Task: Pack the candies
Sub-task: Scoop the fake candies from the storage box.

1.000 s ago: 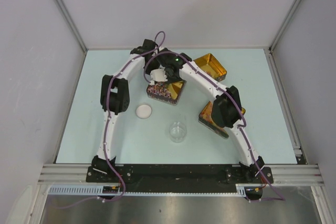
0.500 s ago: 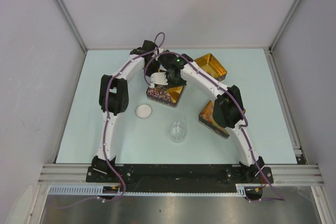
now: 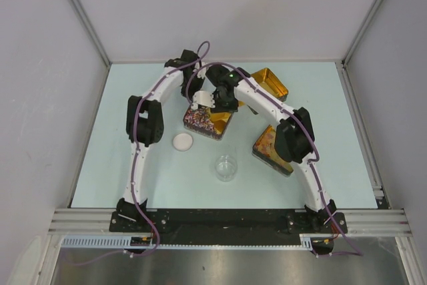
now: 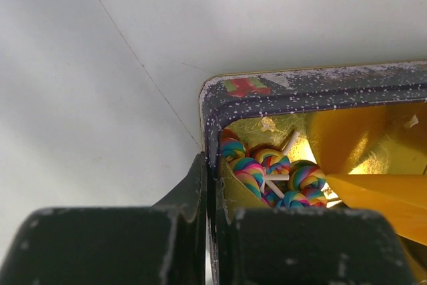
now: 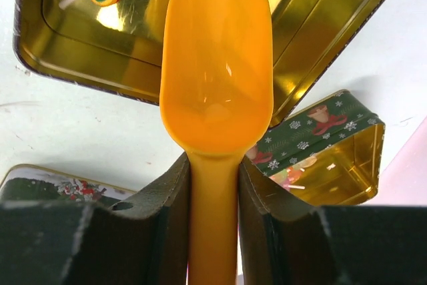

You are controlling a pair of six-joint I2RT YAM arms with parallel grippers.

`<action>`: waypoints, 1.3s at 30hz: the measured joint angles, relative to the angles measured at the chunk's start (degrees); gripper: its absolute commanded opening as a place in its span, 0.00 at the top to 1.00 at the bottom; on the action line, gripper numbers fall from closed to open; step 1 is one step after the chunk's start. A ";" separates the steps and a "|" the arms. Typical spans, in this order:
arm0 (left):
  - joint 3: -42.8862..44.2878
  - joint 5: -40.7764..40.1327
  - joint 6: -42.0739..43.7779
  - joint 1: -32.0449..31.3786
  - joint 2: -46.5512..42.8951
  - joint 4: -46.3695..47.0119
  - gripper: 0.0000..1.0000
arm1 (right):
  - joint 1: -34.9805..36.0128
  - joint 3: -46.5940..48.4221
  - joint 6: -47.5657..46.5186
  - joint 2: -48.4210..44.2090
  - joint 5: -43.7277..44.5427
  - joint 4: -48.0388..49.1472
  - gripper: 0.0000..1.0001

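1. The left hand (image 4: 208,177) is pinched shut on one wall of the candy tin (image 4: 300,88); one finger sits outside the rim and the other inside.
2. The candies (image 4: 270,175) — swirled, multicoloured, some with white sticks — lie heaped in that tin's corner, just beside the left hand's inner finger; seen from above, they cover the tin's left part.
3. The right hand (image 5: 213,171) is narrow, clamped on the handle of the orange scoop (image 5: 217,65); the scoop's bowl is empty and hangs over the tin's gold floor, apart from the candies; whether it touches the floor cannot be told.
4. A second tin (image 5: 320,151), green and patterned outside and gold inside, stands open just beside the candy tin.
5. On the counter (image 3: 320,98), nearer the arm bases, sit a clear cup (image 3: 226,167) and a white round disc (image 3: 182,141) — apart from each other; a third tin (image 3: 265,143) lies partly under the right arm.
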 measured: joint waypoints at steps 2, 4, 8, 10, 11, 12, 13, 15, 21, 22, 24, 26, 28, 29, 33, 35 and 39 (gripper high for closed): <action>3.02 -0.37 1.07 -0.04 0.94 -2.19 1.00 | -0.11 -0.81 0.07 -0.66 -0.63 0.92 1.00; 4.66 -0.85 1.97 -0.09 1.51 -2.97 1.00 | -0.17 -1.09 0.09 -0.87 -1.03 1.64 1.00; 6.84 -1.60 3.52 -0.11 2.86 -4.72 1.00 | -0.35 -1.64 0.02 -0.87 -1.66 2.49 1.00; 7.63 -2.01 4.22 -0.17 3.65 -5.33 1.00 | -0.37 -1.84 -0.02 -0.87 -2.12 2.93 1.00; 7.76 -2.14 4.33 -0.20 3.87 -5.46 1.00 | -0.37 -1.84 -0.02 -0.87 -2.21 2.97 1.00; 7.82 -2.29 4.57 -0.24 4.04 -5.62 1.00 | -0.37 -1.86 -0.02 -0.87 -2.45 2.99 1.00; 7.85 -2.36 4.74 -0.31 4.15 -5.75 1.00 | -0.37 -1.95 -0.04 -0.87 -2.80 3.04 1.00; 7.85 -2.43 4.94 -0.44 4.33 -5.90 1.00 | -0.35 -2.19 -0.04 -0.87 -3.45 3.10 1.00; 7.87 -2.47 5.84 -0.68 4.57 -6.25 0.93 | -0.35 -2.80 -0.04 -0.87 -4.13 3.21 1.00; 7.93 -2.47 5.88 -0.68 4.66 -6.34 0.92 | -0.35 -2.95 -0.04 -0.90 -4.17 3.37 1.00; 8.20 -2.36 5.95 -0.68 4.83 -6.56 0.91 | -0.35 -3.67 -0.07 -1.20 -4.17 3.80 1.00; 8.37 -2.16 5.97 -0.70 4.94 -6.78 0.90 | -0.33 -4.63 -0.09 -1.84 -4.17 4.33 1.00; 8.50 -1.92 5.97 -0.72 5.05 -6.95 0.87 | -0.22 -5.66 -0.11 -2.69 -4.17 4.72 1.00; 8.50 -1.88 5.97 -0.74 5.07 -6.97 0.87 | -0.20 -6.27 -0.13 -3.19 -4.20 4.87 1.00; 8.61 -1.84 6.03 -0.79 5.31 -6.91 0.82 | -0.11 -7.65 -0.17 -5.11 -4.15 4.52 1.00; 8.74 -1.88 6.19 -0.79 5.68 -6.93 0.80 | -0.11 -8.02 -0.24 -5.73 -4.15 4.50 1.00; 9.27 -2.10 6.34 -0.81 6.05 -7.10 0.76 | -0.07 -8.26 -0.28 -6.64 -4.13 4.33 1.00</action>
